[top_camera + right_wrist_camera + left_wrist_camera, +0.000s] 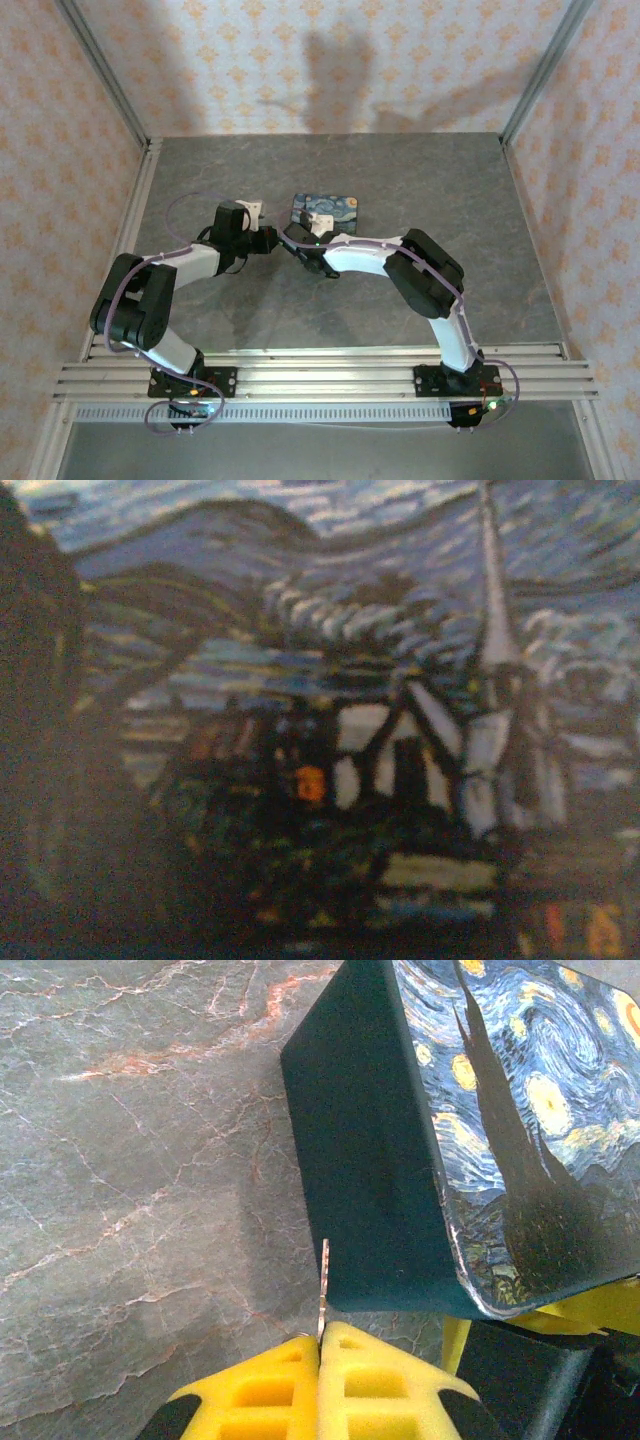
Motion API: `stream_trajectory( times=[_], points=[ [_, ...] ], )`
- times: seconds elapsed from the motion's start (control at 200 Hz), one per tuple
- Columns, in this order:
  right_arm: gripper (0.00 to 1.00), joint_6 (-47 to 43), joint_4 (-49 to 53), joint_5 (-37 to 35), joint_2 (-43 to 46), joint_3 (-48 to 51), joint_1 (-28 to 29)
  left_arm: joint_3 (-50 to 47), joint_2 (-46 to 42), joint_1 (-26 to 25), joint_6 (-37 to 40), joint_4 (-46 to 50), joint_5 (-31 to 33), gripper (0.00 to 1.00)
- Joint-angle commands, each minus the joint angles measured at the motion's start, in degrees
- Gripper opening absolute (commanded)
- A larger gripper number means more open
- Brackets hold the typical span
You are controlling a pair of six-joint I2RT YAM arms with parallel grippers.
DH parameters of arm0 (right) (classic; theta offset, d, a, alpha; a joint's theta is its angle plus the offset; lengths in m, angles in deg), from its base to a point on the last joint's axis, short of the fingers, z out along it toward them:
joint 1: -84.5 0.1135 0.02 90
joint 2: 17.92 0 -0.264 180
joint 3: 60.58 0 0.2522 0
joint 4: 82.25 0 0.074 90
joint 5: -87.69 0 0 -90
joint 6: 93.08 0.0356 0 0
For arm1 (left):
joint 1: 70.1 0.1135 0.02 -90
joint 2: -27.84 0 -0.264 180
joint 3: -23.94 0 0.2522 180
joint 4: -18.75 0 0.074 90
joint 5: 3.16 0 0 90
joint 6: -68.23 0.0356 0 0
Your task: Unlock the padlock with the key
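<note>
Now: Key Pinched at the Tin's Corner

Seen from the left wrist, the left fingers are clenched tight, their yellow faces pressed together with no gap. Caught between them is the key, a thin pale blade that stands straight out past the tips. Its far end lies against the edge of the dark teal side wall of the Starry Night tin; whether the two touch cannot be told. The painted top of the tin, with its blue swirls and yellow stars, slants away to the right of that wall. To the left of the key spreads the grey, veined worktop, with a soft shadow along the foot of the tin. Under the tin's lower right edge a strip of yellow padding sticks out beside some dark hardware.

From above, both arms reach toward the middle of the worktop. The left fingers and the right fingers come close to each other, just in front of the near left corner of the tin. The right arm comes in from the right. Whether the right fingers are released or clenched cannot be told.

The right wrist looks at the tin from very close and blurred: village houses, a steeple, a dark cypress at the left.
</note>
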State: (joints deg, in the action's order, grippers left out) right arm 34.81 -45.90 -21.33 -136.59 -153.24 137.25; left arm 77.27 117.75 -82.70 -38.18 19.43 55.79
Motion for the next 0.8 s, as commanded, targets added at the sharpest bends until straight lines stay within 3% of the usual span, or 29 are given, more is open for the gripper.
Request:
stream_trajectory(
  times=[0.0, 0.37, 0.591, 0.796],
  points=[
    [0.52, -0.09, 0.88, -0.88, -1.52, -1.74, -0.86, -0.82, -0.63, 0.39, 1.28, -1.0, -0.22, 0.0],
    [0.37, -1.58, 2.05, 4.03, -3.19, -3.33, -3.45, -1.16, -0.99, 0.41, 1.53, -0.72, -0.17, 0.0],
    [0.2, -3.66, 4.27, 7.01, -3.49, -5.4, -5.19, -1.25, -1.6, 0.46, 1.99, -0.29, 0.03, 0.0],
    [0.1, -5.34, 7.17, 9.05, -2.84, -7.11, -5.93, -1.42, -1.85, 0.46, 2.25, -0.2, -0.06, 0.0]
  ],
)
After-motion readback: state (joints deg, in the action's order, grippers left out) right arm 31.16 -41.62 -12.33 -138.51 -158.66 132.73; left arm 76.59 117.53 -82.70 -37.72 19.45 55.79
